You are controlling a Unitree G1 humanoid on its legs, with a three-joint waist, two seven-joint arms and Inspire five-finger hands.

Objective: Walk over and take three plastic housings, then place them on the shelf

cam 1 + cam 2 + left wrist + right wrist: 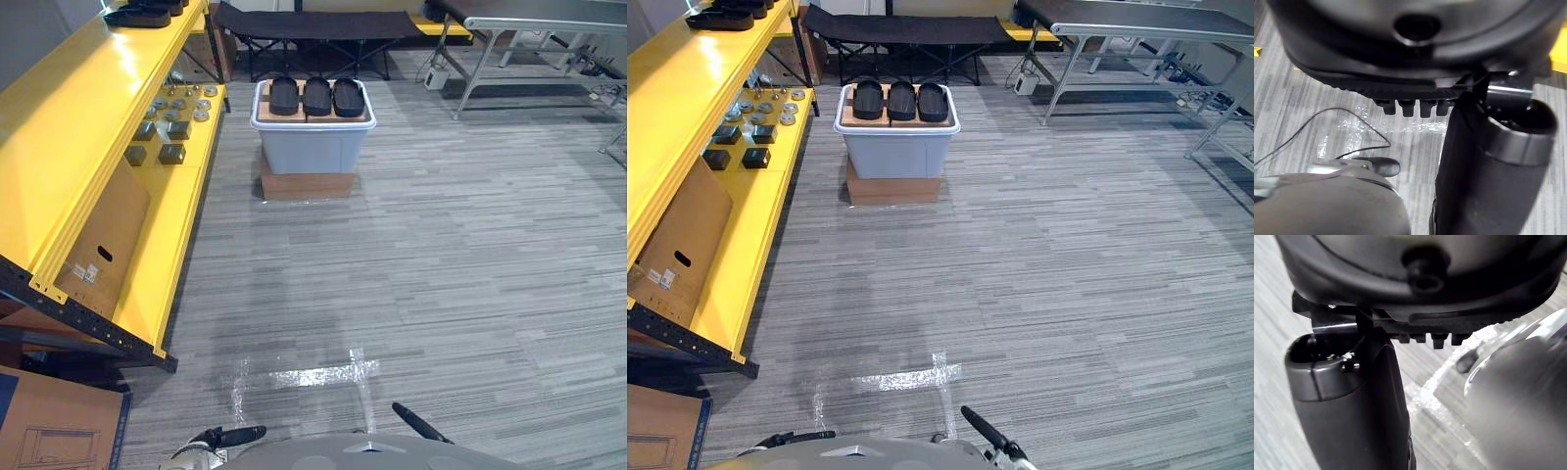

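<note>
Your left hand sits low at the near edge of the head views, its fingers straight and slack, holding nothing. Your right hand beside it is just as loose and empty. Well ahead of both hands, about midway between them, three black plastic housings lie side by side on a brown board. The board rests on a pale lidded tub, which stands on a flat cardboard box. Each housing is a long oval, its long axis pointing straight away from your hands, and the three lie parallel and close together. Striped grey floor runs between your hands and the tub, with a shiny cross of clear tape just ahead of the hands. A yellow shelf runs forward along the left of your left hand. Its lower level carries silver discs and dark blocks level with the tub, and a cardboard sheet leans inside it nearer your hand. More dark housings lie at the far end of its upper level. Beyond the tub stands a black folding cot, and far ahead to the right of your right hand a metal-legged table. A brown carton sits close to the left of your left hand.
</note>
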